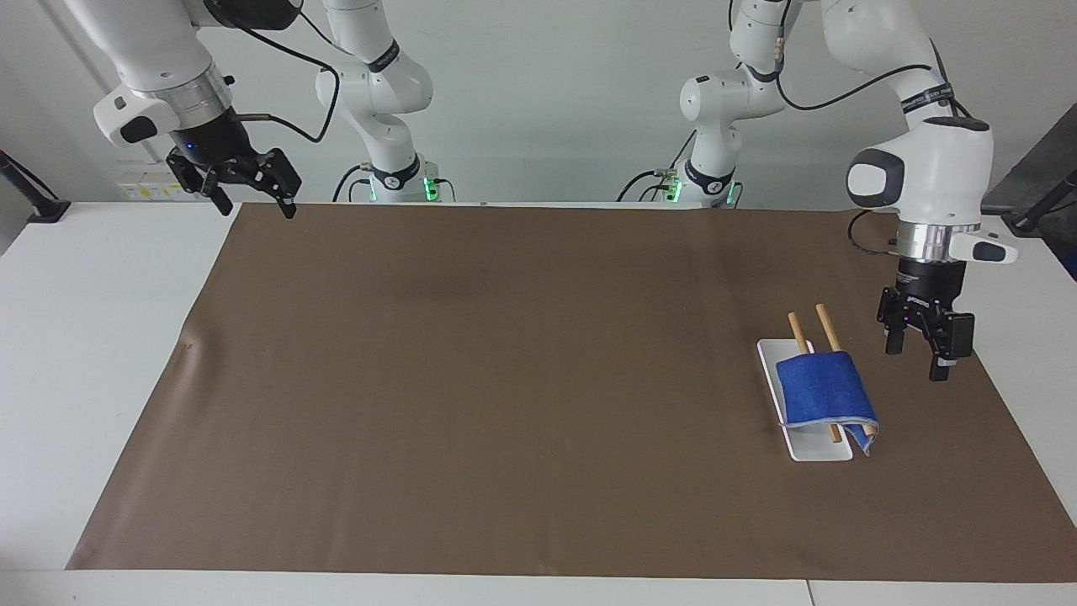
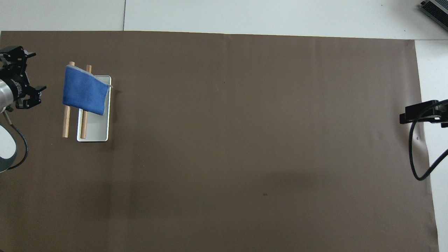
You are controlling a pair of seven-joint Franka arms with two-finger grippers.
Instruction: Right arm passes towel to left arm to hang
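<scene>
towel draped over both wooden rods of rack, above white tray, toward left arm's end | left gripper empty, fingers spread, over mat beside rack | right gripper spread, empty, waiting over mat corner

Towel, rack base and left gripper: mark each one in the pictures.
towel (image 1: 823,387), facing view, middle of the blue cloth draped over the rods.
white rack base (image 2: 97,129), overhead view, bare part nearest the robots.
left gripper (image 1: 921,353), facing view, midway between its open fingertips.
</scene>
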